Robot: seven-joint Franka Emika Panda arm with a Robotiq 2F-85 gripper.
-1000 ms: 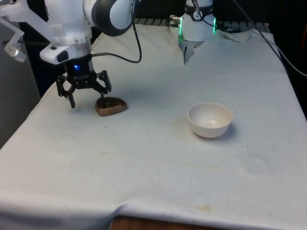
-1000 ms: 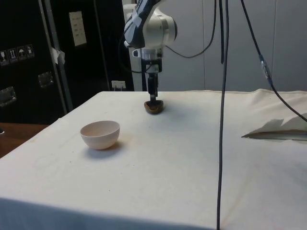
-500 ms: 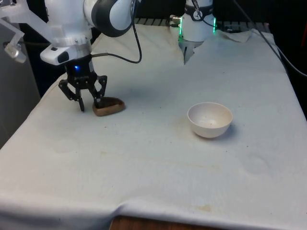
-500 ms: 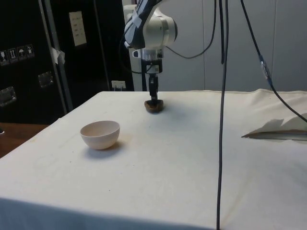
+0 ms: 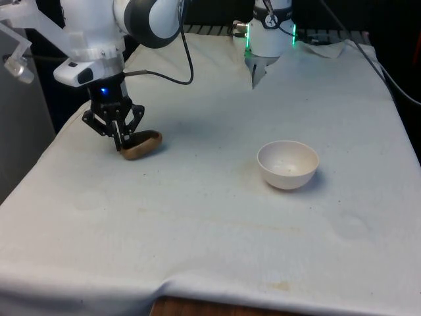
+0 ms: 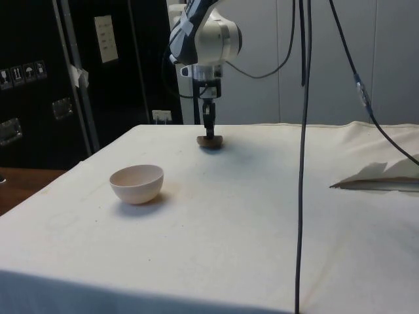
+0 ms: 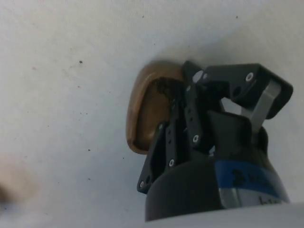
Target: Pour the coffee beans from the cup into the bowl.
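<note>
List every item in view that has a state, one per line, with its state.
gripper: shut on the rim of the cup, low over the table
cup: brown, tilted, dark beans inside, held at its rim
bowl: white, upright on the cloth, looks empty, standing apart from the cup

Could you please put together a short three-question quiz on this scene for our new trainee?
1. True or false: the gripper is shut on the cup.
2. In the front view, the bowl stands to which side of the cup: A) the left, B) the right, C) behind it?
3. Fill in: the beans are in the ____.

Key:
1. True: the fingers pinch the cup's rim.
2. B.
3. Cup; the bowl looks empty.
</note>
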